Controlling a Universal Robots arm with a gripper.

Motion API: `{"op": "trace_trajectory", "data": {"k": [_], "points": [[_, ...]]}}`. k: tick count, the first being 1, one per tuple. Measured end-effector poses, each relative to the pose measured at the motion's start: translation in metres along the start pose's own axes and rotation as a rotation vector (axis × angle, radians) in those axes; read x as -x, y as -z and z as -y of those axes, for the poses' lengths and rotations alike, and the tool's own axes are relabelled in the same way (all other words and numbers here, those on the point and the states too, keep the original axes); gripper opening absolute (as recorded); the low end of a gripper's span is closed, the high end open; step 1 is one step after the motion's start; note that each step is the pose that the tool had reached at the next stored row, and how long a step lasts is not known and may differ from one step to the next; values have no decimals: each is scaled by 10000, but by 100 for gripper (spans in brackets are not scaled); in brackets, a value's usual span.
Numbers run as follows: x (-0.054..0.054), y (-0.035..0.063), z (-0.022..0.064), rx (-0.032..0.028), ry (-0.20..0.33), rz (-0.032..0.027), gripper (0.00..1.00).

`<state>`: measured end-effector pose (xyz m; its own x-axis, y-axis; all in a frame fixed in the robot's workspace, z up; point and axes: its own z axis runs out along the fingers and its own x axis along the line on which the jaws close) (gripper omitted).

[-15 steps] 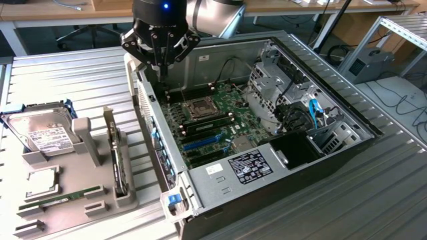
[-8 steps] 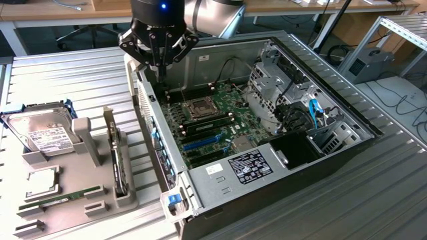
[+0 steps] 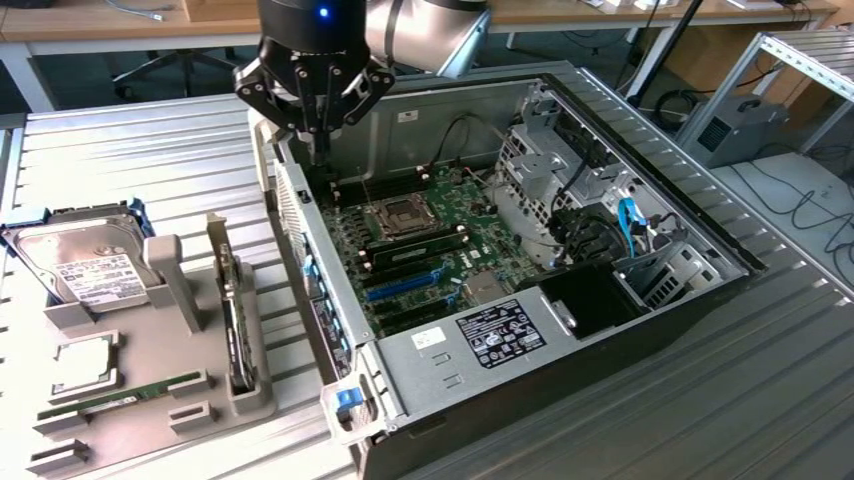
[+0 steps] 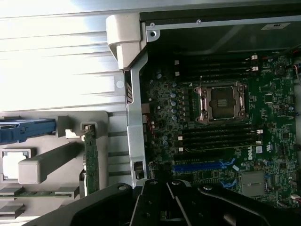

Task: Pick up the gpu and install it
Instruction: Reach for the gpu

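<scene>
Fingers (image 3: 319,140) clenched, empty, above case (image 3: 414,125); gpu (image 3: 236,325) thin, green, on edge in tray (image 3: 147,440).

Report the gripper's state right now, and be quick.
Gripper: shut, holding nothing, above the open computer case; the gpu stands in the grey holder.

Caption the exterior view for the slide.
Shut gripper hovers over the open PC case; the gpu stands on edge in the grey holder beside it.
</scene>
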<state>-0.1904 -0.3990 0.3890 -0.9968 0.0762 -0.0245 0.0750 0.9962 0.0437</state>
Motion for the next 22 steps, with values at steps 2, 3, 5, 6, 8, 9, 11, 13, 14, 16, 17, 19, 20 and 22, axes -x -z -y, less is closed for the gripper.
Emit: {"op": "trace_trajectory", "data": {"k": [2,3,5,6,8,9,11,13,14,16,17,19,20,22], "points": [[-6,0,0,0,0,0,11],[-8,0,1,0,0,0,11],[-14,0,1,0,0,0,11],[-16,0,1,1,0,0,11],[-22,0,2,0,0,0,11],[-24,0,2,0,0,0,11],[-29,0,2,0,0,0,11],[-33,0,3,0,0,0,11],[-35,0,3,0,0,0,11],[-40,0,3,0,0,0,11],[-42,0,3,0,0,0,11],[-47,0,4,0,0,0,11],[-49,0,4,0,0,0,11],[-54,0,4,0,0,-1,11]]}}
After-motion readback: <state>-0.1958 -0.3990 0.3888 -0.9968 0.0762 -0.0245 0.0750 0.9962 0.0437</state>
